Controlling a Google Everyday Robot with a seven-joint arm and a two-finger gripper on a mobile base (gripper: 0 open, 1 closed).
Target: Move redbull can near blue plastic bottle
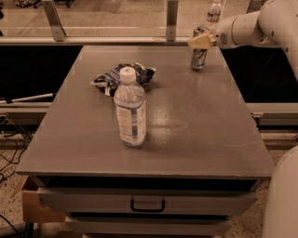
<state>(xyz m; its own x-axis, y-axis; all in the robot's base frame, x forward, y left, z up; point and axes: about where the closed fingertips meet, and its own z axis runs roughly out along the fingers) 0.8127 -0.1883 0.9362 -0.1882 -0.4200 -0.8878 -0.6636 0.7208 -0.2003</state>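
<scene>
The redbull can [199,56] is held in my gripper, just lifting off the grey table [195,121] near its far right corner. My gripper [201,41] reaches in from the right and sits at the can's upper part, just below its top edge. The blue plastic bottle [130,110], clear with a white cap and a white and blue label, stands upright at the table's middle left, well apart from the can.
A dark blue foil snack bag [122,75] lies just behind the bottle. A small clear bottle [214,12] stands on the floor beyond the table. A railing [116,41] runs behind the table. A drawer with a handle [147,205] is under the front edge.
</scene>
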